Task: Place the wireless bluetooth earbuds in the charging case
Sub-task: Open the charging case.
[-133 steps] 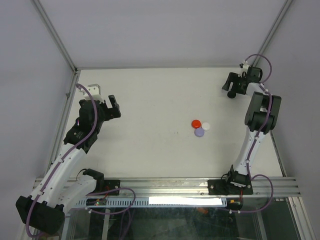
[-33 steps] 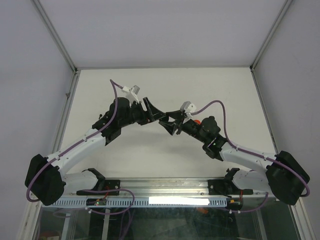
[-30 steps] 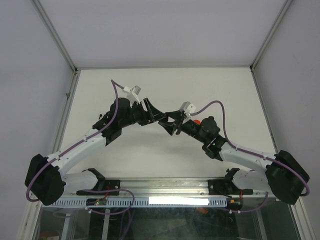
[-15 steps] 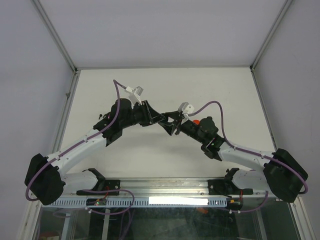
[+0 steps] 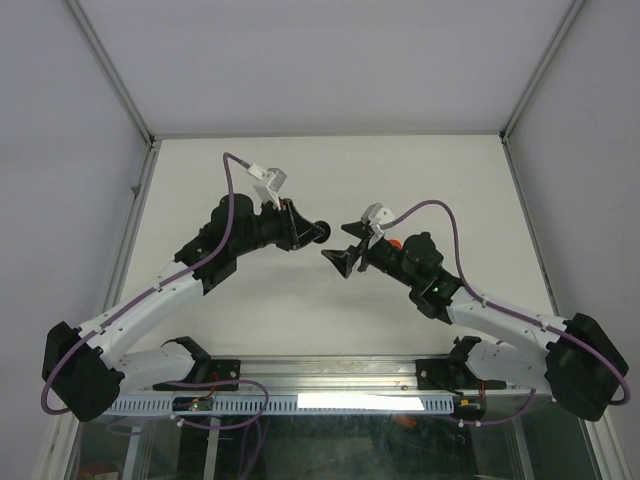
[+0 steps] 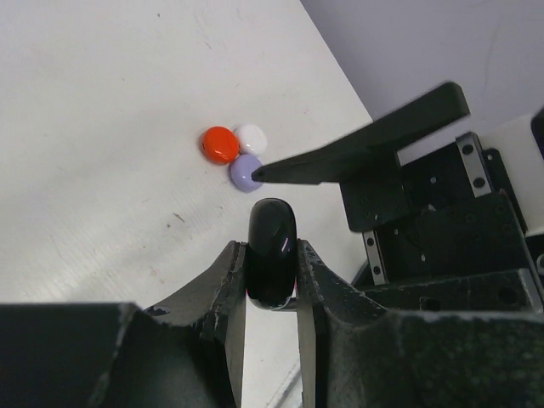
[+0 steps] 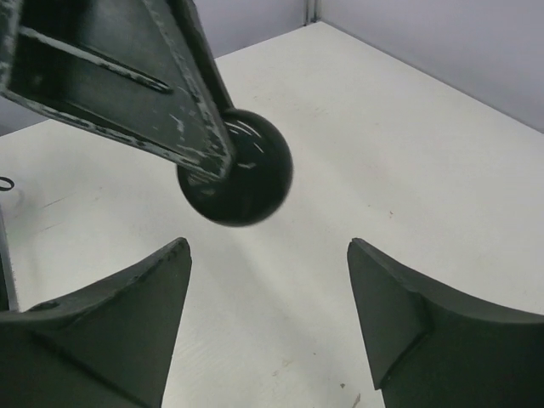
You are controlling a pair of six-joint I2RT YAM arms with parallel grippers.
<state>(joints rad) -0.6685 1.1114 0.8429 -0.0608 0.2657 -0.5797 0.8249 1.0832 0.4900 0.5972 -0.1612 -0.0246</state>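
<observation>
My left gripper [image 6: 271,255] is shut on a black earbud [image 6: 272,238], a glossy round piece held on edge above the table between the two pads. From above, that gripper [image 5: 314,232] sits mid-table. My right gripper [image 7: 268,255] stands open just short of the black earbud [image 7: 246,178], touching nothing; in the top view the right gripper [image 5: 342,244] faces the left one. The red earbud [image 6: 220,144], white earbud [image 6: 252,136] and lavender earbud [image 6: 245,172] lie touching in a cluster on the table. No charging case is in view.
A finger [image 6: 365,149] of the right gripper reaches over the lavender piece in the left wrist view. The right arm covers most of the cluster from above; only the red piece [image 5: 396,242] peeks out. The white table [image 5: 420,180] is bounded by metal frame rails.
The left gripper has shut on the black earbud. The right gripper has opened, let it go and drawn back a little to the right, leaving a gap between the two grippers.
</observation>
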